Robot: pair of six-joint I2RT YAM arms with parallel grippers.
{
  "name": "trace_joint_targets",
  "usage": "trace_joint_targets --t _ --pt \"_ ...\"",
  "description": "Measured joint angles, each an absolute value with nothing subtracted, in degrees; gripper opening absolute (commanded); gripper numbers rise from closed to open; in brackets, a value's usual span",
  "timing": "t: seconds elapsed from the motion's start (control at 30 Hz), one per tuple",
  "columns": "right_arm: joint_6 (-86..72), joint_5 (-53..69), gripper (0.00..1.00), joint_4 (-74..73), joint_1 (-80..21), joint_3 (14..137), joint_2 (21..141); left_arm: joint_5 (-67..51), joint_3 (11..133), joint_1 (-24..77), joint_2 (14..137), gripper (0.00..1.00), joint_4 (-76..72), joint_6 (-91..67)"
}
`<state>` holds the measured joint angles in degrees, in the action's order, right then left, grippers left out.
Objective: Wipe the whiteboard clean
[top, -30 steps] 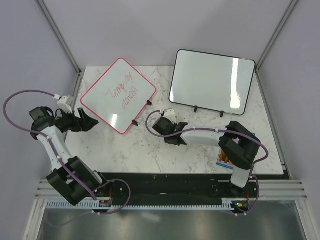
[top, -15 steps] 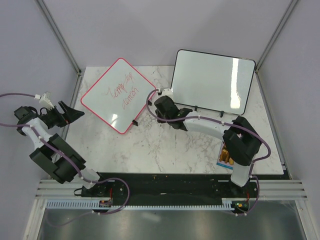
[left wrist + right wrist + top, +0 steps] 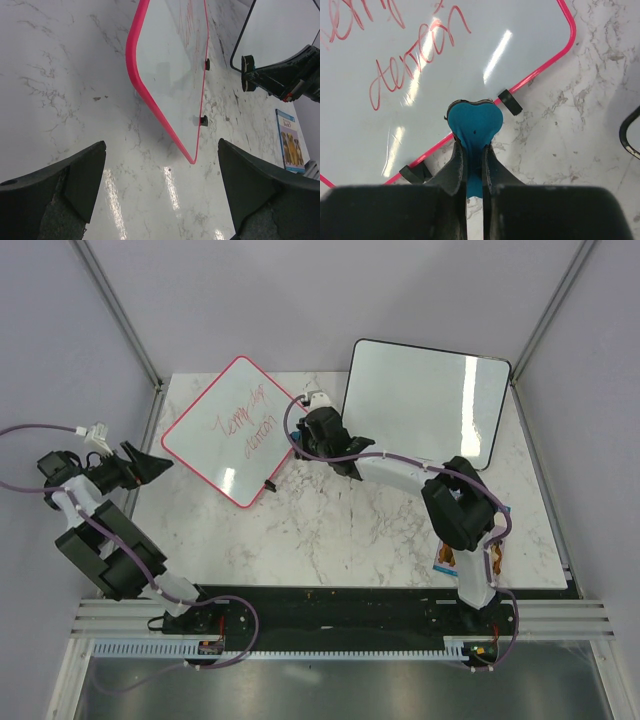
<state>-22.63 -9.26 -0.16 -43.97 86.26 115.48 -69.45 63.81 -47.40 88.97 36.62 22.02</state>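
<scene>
right gripper (image 3: 472, 150) clamped on eraser (image 3: 473, 120) at whiteboard (image 3: 445, 75) clip edge, writing (image 3: 415, 60) just ahead; left gripper (image 3: 150, 464) wide, off whiteboard left corner.

Left claw (image 3: 152, 464) gapes wide off to the side; right claw (image 3: 470, 146), arm outstretched, is pinched closed.

A white marble-patterned table (image 3: 330, 535) is enclosed by plain grey walls (image 3: 300, 300). At the far right, a large rectangular board with a black frame (image 3: 425, 405) is stood on small black feet, its glossy surface blank. A picture card printed with dogs (image 3: 290, 141) is laid flat by the table's right near edge.
</scene>
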Motion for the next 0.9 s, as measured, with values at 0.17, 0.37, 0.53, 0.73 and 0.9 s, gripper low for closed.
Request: trace_joint_targets --t 0.17,0.37,0.53,0.73,0.9 --pt "-21.6 -6.3 0.0 3.9 -43.5 87.4 118.5 -66.4 58.2 -42.0 88.4 1.0 27.9 16.8" --pt "-21.2 -3.6 0.0 9.3 -42.8 89.1 120.6 -62.3 56.7 -36.8 89.4 0.98 19.9 11.8" --pt "-21.1 -2.1 0.0 14.3 -42.5 92.4 122.8 -60.2 56.7 -34.5 94.3 0.95 13.9 8.8" --pt "-20.2 0.3 0.0 20.6 -42.2 95.4 126.6 -58.6 56.7 -31.4 98.3 0.93 7.3 6.3" --pt "-19.7 1.7 0.0 23.0 -42.0 95.4 128.7 -59.4 56.7 -29.6 99.1 0.86 3.9 5.1"
